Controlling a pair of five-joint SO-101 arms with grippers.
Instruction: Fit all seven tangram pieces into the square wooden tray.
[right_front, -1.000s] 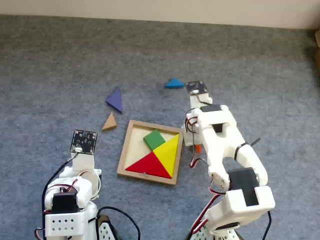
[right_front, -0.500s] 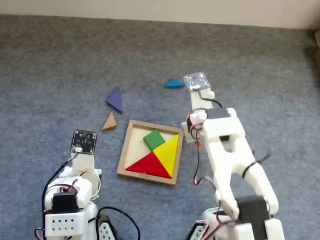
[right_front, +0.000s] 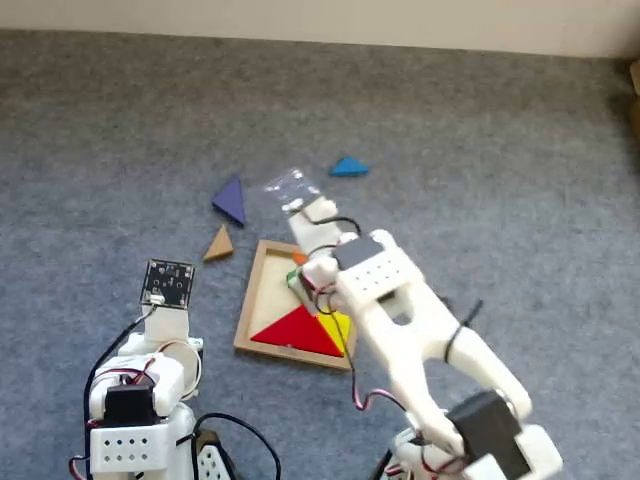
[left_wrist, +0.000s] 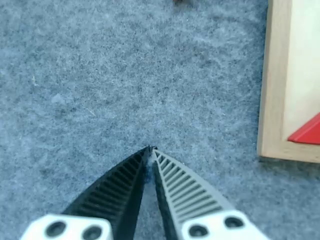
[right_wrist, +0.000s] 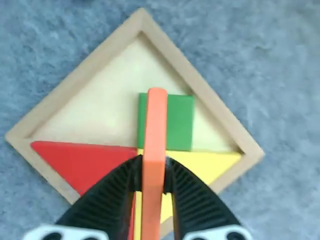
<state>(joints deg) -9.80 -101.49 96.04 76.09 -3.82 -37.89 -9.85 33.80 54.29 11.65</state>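
**Orange piece held over the tray**

Your right gripper (right_wrist: 151, 161) is clamped on the orange piece (right_wrist: 156, 125), right above the tray (right_wrist: 80, 75). In the tray lie a green square (right_wrist: 177, 122), red triangle (right_wrist: 85, 157) and yellow triangle (right_wrist: 210, 165). Your left gripper (left_wrist: 150, 152) sits beside the tray, jaws closed on nothing. The blue triangle (right_front: 349, 167), purple triangle (right_front: 231, 199) and tan triangle (right_front: 219, 243) lie outside the tray.

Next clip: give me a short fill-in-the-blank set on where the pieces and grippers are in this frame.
1. The tray has ____ pieces lying in it.
2. The right gripper, above the green square, is shut on one piece, coloured ____.
3. The left gripper, over the carpet near the tray, is ____.
4. The blue triangle, purple triangle and tan triangle lie ____ the tray.

Missing words: three; orange; shut; outside.
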